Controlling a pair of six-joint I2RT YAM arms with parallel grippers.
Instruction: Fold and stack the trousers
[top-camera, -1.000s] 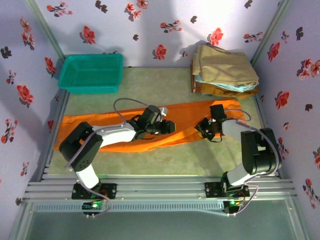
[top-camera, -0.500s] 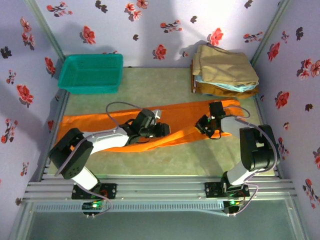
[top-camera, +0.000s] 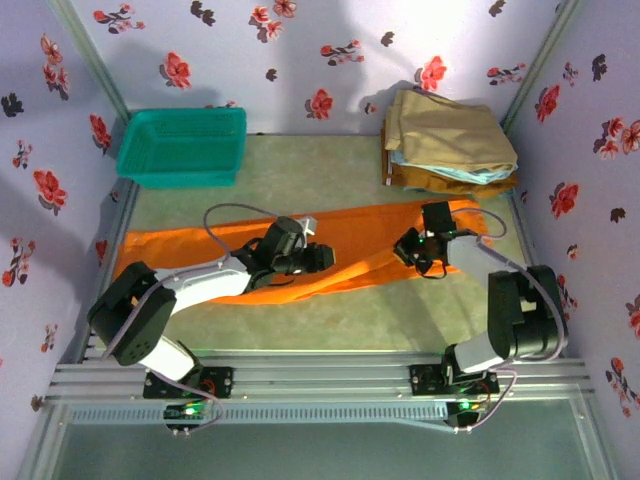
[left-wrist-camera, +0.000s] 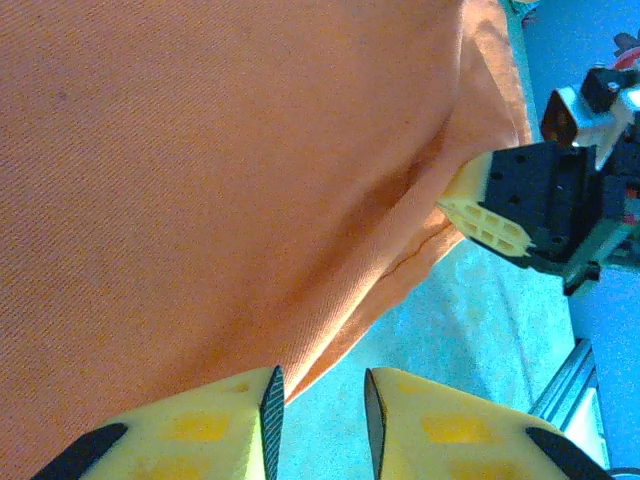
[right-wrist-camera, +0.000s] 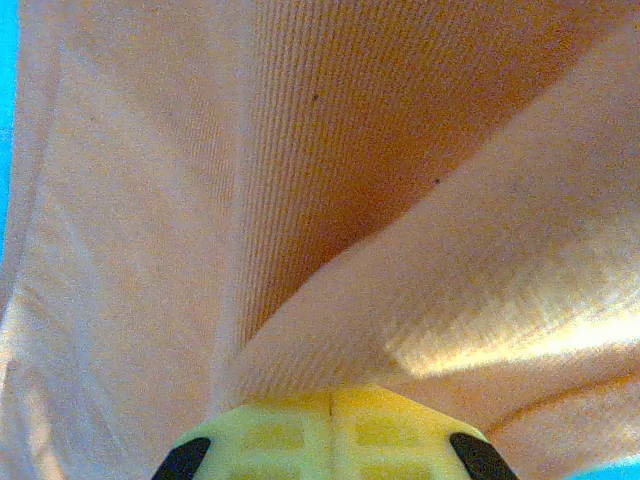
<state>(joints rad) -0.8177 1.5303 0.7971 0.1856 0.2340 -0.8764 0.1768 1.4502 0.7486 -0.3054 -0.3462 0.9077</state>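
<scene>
- Far left, back of the table (top-camera: 300, 170): teal basket (top-camera: 180, 172), apart from the work.
- The trousers (top-camera: 370, 232) lie stretched lengthwise across the middle of the table, left end near the left wall, right end near the right arm. Judged: laid out flat so a fold can be started from the near edge.
- Left gripper (top-camera: 322, 258) hovers over the mid-section at the near hem. Left wrist view: left gripper (left-wrist-camera: 318, 400) has its jaws a little apart, with the hem running to the mouth of the gap and nothing seen clamped. Judged: lining up on the edge to match the other arm's hold.
- Right gripper (top-camera: 408, 250) is at the same hem further right. Right wrist view: right gripper (right-wrist-camera: 330, 395) is closed on a pinch of orange cloth, which tents away from the tips.
- Back right: folded stack (top-camera: 450, 140), tan on top, likely where the trousers go.
- Unclear: the left arm covers the cloth beneath it; layer count in the pinch cannot be told; waistband end not identifiable.
</scene>
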